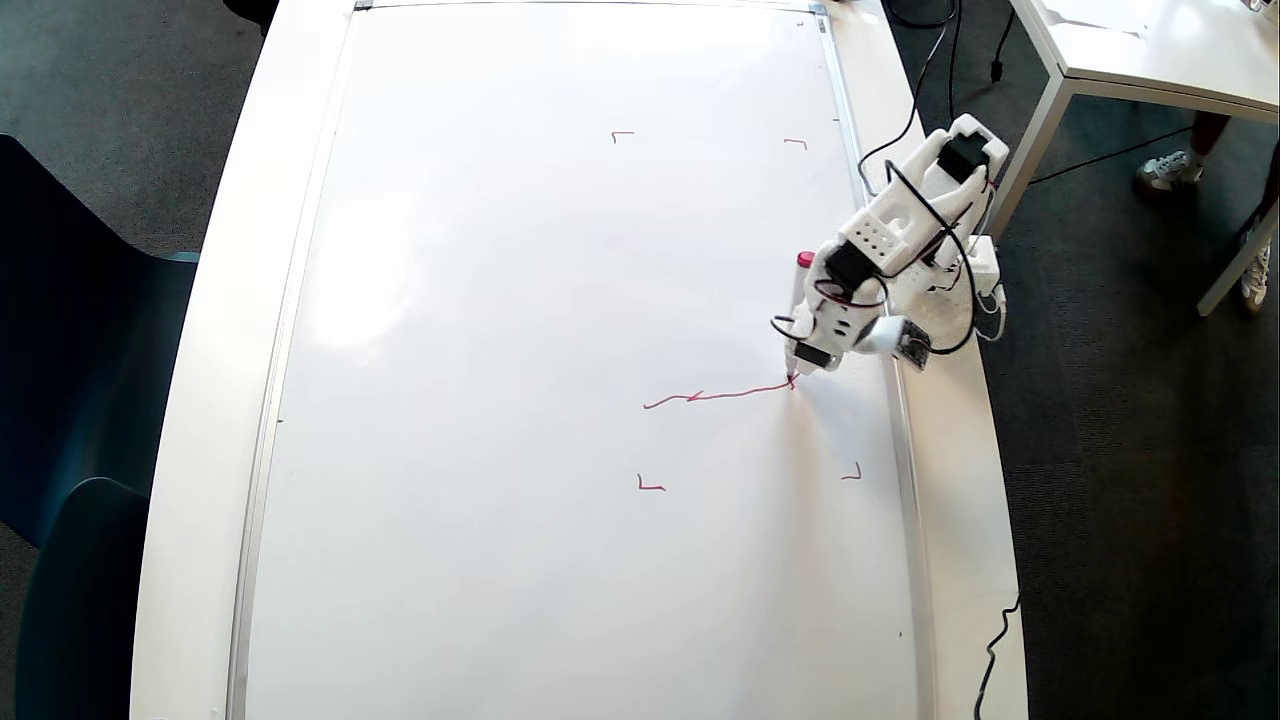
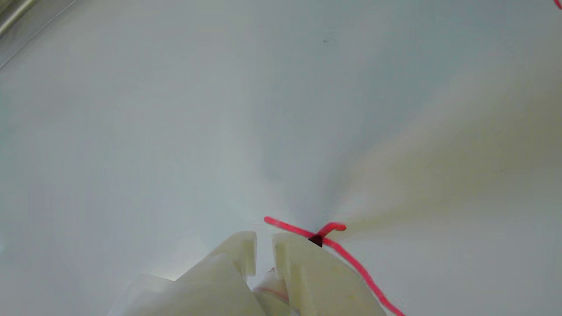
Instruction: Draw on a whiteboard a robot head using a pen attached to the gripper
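Whiteboard (image 1: 560,300) lies flat on the white bench (image 1: 215,300), covering most of it. White arm (image 1: 925,215) stands at the board's right edge in the overhead view. Gripper (image 1: 800,365) points down at the board; in the wrist view its fingers (image 2: 307,267) stand close together with a narrow gap between them, pinching the pen (image 1: 800,295). Pen tip touches the board at the right end of a wavy red line (image 1: 715,395), the only part of the robot head drawn, between four red corner marks (image 1: 650,485).

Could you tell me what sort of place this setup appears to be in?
Probably an office or lab room: a whiteboard lies flat on a long white table, over dark carpet, with another white table nearby.
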Controlling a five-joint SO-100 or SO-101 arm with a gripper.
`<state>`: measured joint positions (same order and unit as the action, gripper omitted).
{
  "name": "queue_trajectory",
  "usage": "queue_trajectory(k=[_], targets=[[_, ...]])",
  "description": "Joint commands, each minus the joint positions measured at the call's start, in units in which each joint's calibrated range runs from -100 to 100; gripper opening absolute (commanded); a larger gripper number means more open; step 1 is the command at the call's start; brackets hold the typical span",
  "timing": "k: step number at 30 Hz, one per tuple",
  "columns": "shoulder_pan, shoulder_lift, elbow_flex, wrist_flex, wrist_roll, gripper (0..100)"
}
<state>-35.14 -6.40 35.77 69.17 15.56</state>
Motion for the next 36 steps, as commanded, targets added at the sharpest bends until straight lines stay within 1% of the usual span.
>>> queue_trajectory(k=[1, 6, 11, 15, 21, 36], targets=[[4.2, -0.3, 1.7, 0.8, 2.4, 1], [10.6, -0.7, 4.9, 1.0, 5.5, 1], [17.5, -0.7, 4.1, 5.1, 8.0, 1], [22.7, -0.7, 4.1, 5.1, 10.3, 1], [31.9, -0.7, 4.0, 5.1, 15.1, 1], [49.8, -0.4, 1.5, 5.1, 24.6, 1]])
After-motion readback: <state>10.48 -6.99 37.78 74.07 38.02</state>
